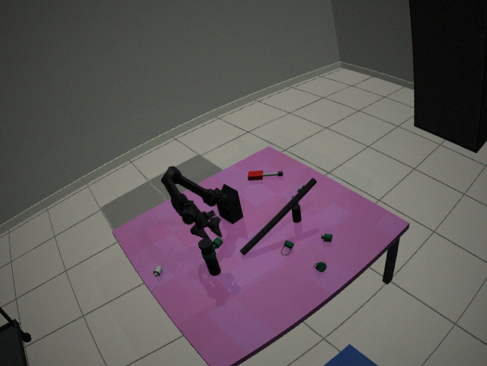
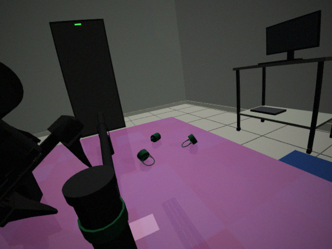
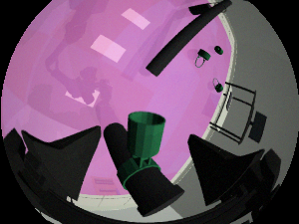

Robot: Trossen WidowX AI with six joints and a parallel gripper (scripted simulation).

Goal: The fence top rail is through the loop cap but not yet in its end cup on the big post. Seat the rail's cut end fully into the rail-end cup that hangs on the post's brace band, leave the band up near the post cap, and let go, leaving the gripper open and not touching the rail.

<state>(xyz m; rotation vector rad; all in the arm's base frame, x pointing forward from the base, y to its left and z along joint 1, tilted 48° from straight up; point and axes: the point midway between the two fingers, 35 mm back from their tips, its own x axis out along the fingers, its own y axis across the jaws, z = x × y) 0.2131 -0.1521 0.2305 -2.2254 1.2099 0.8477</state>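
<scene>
The dark rail [image 1: 279,216] [image 2: 105,146] [image 3: 184,41] slants over the short post [image 1: 297,214], passing through a thin loop there. Its near end is free, apart from the green rail-end cup [image 1: 218,243] [image 3: 146,135]. The cup hangs on the green brace band [image 1: 209,256] [image 2: 105,231] [image 3: 131,173], just below the cap [image 2: 88,182] of the upright big post [image 1: 213,265]. In the wrist view the cup's mouth faces up the picture. The cup is hidden in the exterior view. My gripper [image 1: 214,238] [image 3: 146,135] is open and empty, its fingers either side of the cup in the wrist view; contact is unclear.
Green caps [image 1: 288,244] [image 1: 327,237] [image 1: 320,266] lie beyond the rail on the pink table [image 1: 251,324]. A white fitting [image 1: 158,270] lies near the left edge. A red-handled tool [image 1: 255,175] lies at the back. The arm's black base [image 1: 230,204] stands behind the rail's near end.
</scene>
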